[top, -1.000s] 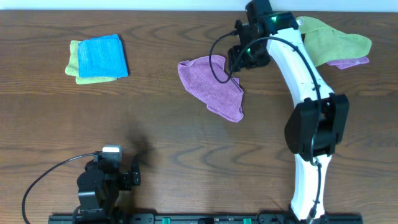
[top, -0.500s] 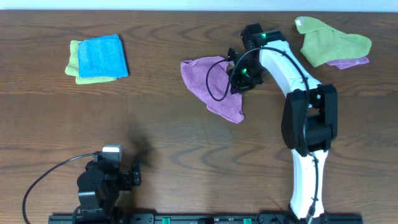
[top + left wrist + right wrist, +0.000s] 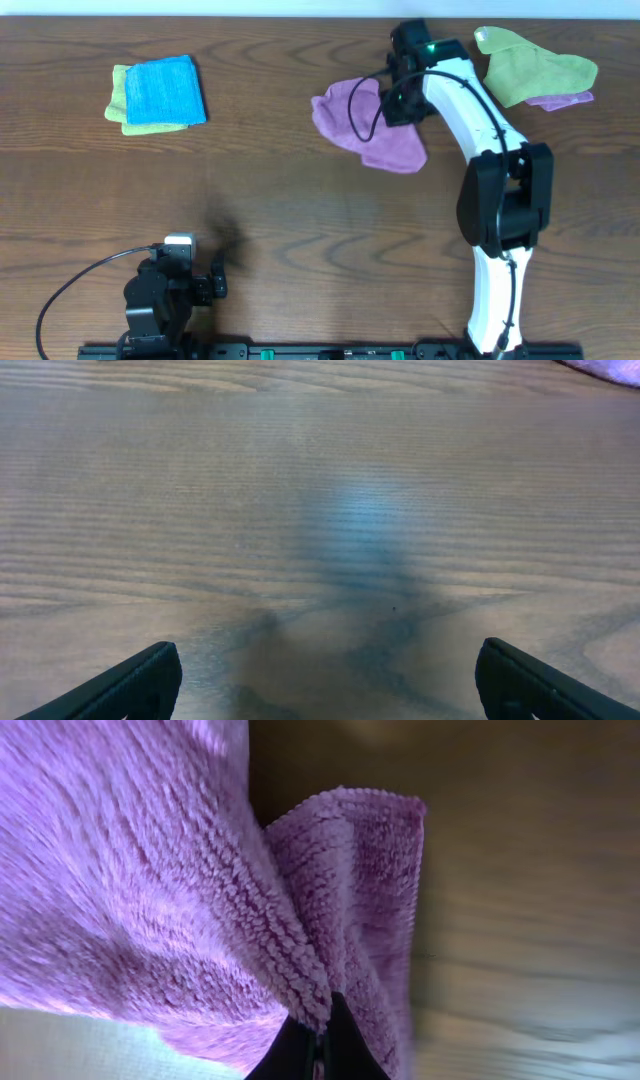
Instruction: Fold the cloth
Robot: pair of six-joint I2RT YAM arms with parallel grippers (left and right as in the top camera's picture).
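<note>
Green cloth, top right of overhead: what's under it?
A second purple cloth pokes out from under the green cloth at its lower right edge. The rest of it is covered, so its extent is unknown. It is apart from the cloth pinched by the right gripper.

- A dark brown desk (image 3: pixel 300 220) with wavy wood grain fills nearly the whole overhead view.
- A thin pale strip (image 3: pixel 200 8) runs along its far edge.
- In the left wrist view, a bluish sheen (image 3: pixel 365 520) lies on the wood, with a dim shadow (image 3: pixel 330 640) below it.
</note>
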